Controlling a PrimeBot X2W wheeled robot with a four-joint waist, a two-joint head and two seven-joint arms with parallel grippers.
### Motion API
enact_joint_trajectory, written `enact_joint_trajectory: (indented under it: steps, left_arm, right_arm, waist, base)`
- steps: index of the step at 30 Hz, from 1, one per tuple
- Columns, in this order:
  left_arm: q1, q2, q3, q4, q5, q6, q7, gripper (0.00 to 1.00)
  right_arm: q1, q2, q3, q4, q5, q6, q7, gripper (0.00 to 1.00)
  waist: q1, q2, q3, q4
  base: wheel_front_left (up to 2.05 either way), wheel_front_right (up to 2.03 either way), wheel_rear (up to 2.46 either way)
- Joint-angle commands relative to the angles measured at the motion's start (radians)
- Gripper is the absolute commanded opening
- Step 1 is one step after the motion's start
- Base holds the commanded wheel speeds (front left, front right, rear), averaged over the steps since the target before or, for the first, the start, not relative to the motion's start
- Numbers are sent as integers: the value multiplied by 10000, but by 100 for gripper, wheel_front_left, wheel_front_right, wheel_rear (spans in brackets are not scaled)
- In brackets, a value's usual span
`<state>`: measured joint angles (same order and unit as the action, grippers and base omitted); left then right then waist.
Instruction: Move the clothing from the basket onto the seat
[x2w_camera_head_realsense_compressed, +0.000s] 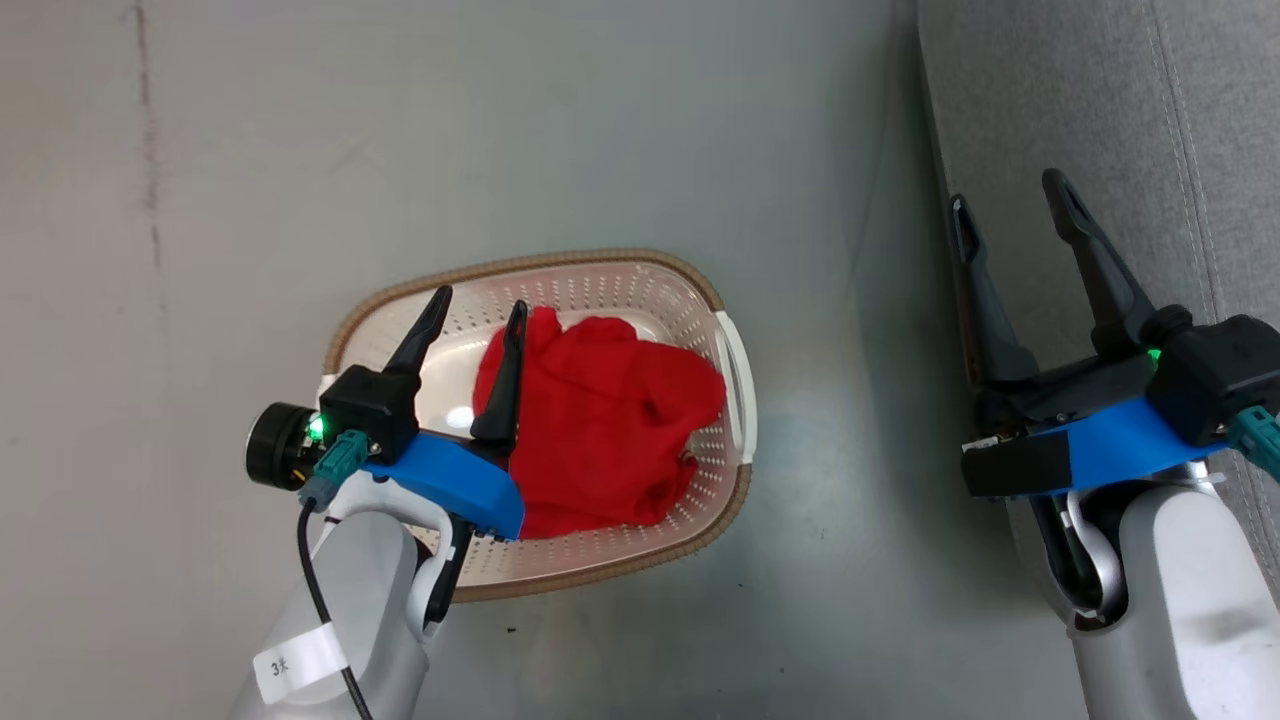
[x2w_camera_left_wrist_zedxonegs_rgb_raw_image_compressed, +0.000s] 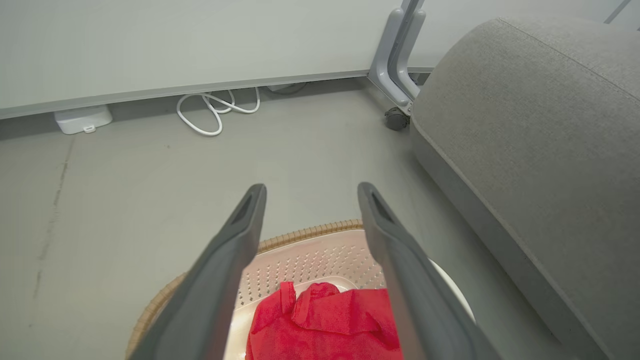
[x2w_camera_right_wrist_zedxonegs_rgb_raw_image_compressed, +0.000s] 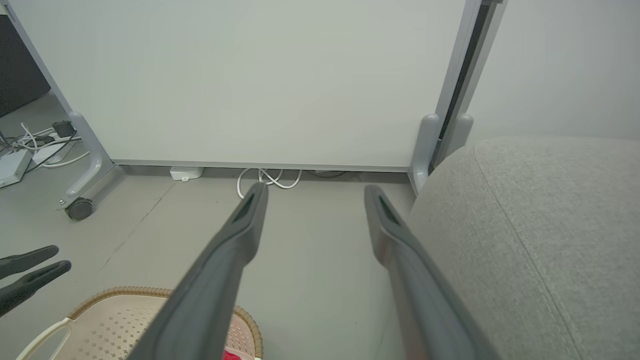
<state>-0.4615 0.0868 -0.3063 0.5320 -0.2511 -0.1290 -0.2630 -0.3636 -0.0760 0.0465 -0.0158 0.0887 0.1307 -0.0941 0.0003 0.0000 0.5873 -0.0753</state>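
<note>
Head view, one legible mark. A white tag (x2w_camera_head_realsense_compressed: 297, 660) wraps the black cable (x2w_camera_head_realsense_compressed: 318, 590) well behind the left gripper (x2w_camera_head_realsense_compressed: 481, 298), beside its pale forearm (x2w_camera_head_realsense_compressed: 370, 570). It reads "3", then one small character, possibly "米", too small to confirm.

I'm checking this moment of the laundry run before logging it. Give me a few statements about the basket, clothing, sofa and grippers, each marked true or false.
1. The red clothing lies in the basket. True.
2. The left gripper is shut on the clothing. False: it is open, holding nothing.
3. The right gripper is open, near the sofa. True.
4. The basket stands on the sofa. False: it stands on the floor beside it.
</note>
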Motion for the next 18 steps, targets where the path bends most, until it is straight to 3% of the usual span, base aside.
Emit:
enact_joint_trajectory:
  steps: [1, 18]
  left_arm:
    - [-361, 92, -193, 185, 63, -21, -27, 100]
    - [-1701, 717, -2492, 2498, -205, -21, -27, 100]
  right_arm:
    - [-249, 29, -14, -87, -34, 1, -108, 100]
    - [-661, 265, 275, -172, 301, 1, -953, 100]
  waist:
    - [-3, 0, 1024, -765]
    - [-3, 0, 2768, -2088]
  base:
    - [0, 0, 0]
    - [0, 0, 0]
